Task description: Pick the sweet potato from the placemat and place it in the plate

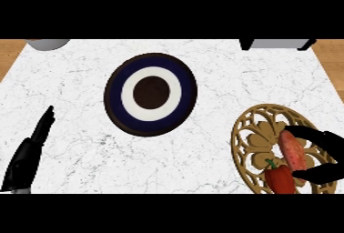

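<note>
Grasp step: right hand (324, 154) has its fingers (304, 132) curled round the sweet potato (293, 149), on the placemat (253, 136) beside a red pepper (280, 179). Left hand (27, 152) rests, released. Next: lift, carry left to plate (115, 98).

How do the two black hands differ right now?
The left hand rests open near the counter's left edge, fingers straight and pointing up, touching nothing. The right hand is curled round the sweet potato on the golden openwork placemat, beside a red pepper. The left hand lies over bare marble counter; the right lies over the placemat. Both are black; the left comes in from the lower left, the right from the right edge.
</note>
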Controlling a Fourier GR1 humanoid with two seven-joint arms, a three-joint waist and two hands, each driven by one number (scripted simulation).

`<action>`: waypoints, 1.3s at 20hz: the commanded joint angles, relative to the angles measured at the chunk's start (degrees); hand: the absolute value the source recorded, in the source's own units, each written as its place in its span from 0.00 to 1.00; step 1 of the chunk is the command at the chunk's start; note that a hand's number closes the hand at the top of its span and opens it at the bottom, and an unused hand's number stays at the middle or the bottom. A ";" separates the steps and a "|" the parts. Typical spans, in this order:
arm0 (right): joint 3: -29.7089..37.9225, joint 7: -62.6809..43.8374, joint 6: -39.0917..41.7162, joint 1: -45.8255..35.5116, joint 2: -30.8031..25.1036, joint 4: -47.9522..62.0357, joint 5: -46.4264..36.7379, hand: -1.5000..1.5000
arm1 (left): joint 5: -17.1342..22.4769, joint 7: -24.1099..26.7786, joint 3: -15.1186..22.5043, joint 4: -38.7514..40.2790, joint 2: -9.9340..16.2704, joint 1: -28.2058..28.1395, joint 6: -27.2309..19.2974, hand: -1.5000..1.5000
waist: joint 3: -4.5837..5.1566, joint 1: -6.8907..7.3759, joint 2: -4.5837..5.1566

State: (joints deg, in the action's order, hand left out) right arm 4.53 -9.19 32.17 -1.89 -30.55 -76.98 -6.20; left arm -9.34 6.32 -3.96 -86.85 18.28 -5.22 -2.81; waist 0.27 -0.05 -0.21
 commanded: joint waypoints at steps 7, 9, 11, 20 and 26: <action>2.11 7.17 -1.84 -0.99 3.28 3.79 -4.78 1.00 | 0.60 3.01 -4.56 2.03 1.31 -0.45 4.05 0.50 | -0.28 0.18 0.18; 1.32 3.35 -2.78 1.87 5.09 -3.25 -5.34 1.00 | -0.26 1.32 -3.83 1.57 -0.39 0.78 3.38 0.50 | -0.26 -0.06 0.14; -1.10 10.66 -5.76 -9.79 3.89 11.90 -11.95 1.00 | -0.32 2.12 -2.93 0.03 -0.77 -1.36 3.10 0.50 | -0.34 1.28 0.39; -5.09 18.71 -24.71 -28.41 1.14 24.61 -29.41 1.00 | -1.70 1.36 0.31 1.57 -1.77 4.94 3.58 0.50 | -0.65 6.20 2.30; -0.60 29.25 -36.96 -35.94 2.99 35.18 -29.62 1.00 | -2.46 1.85 -0.49 2.87 -1.95 4.50 2.38 0.50 | -0.52 3.91 1.65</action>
State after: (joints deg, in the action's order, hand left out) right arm 1.56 13.16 2.07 -33.63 -27.71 -47.59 -35.17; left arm -11.23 7.29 -4.10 -85.45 16.61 -1.06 0.37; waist -0.28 4.94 1.57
